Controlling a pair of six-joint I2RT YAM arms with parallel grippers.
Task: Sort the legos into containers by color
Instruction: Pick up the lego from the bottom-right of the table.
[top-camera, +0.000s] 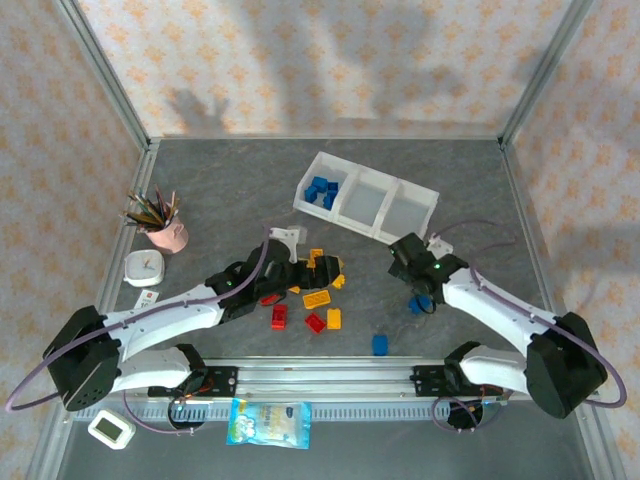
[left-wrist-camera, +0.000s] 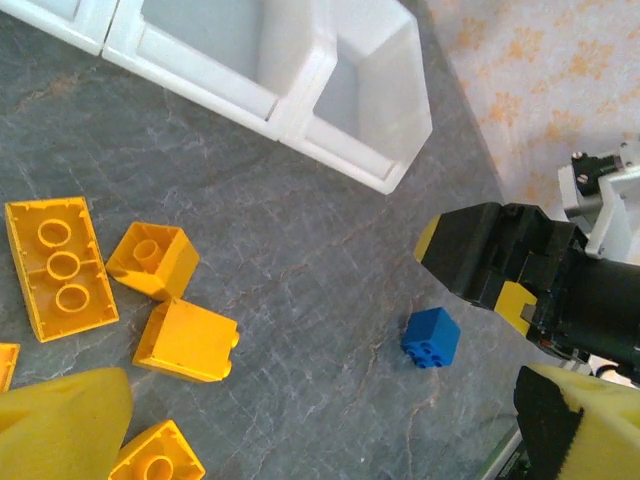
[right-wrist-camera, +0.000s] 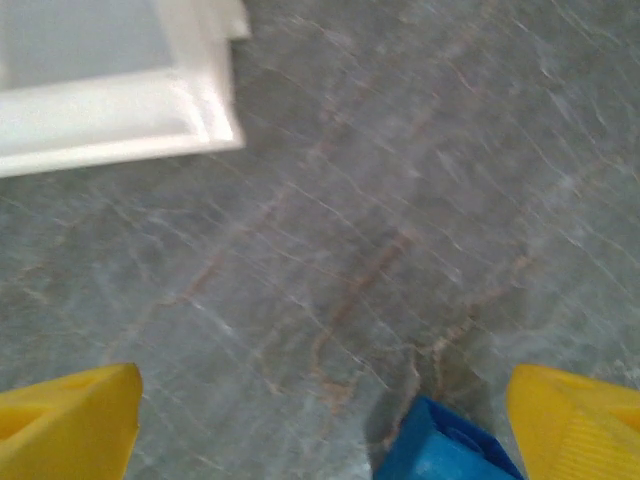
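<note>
Top external: tray (top-camera: 335, 216), long axis diagonal

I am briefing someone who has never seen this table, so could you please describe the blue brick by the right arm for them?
From the white three-compartment tray at the back, come forward to the right end effector. The blue brick lies on the table below its open yellow fingers; the other loose blue brick sits alone nearer the front rail.
</note>
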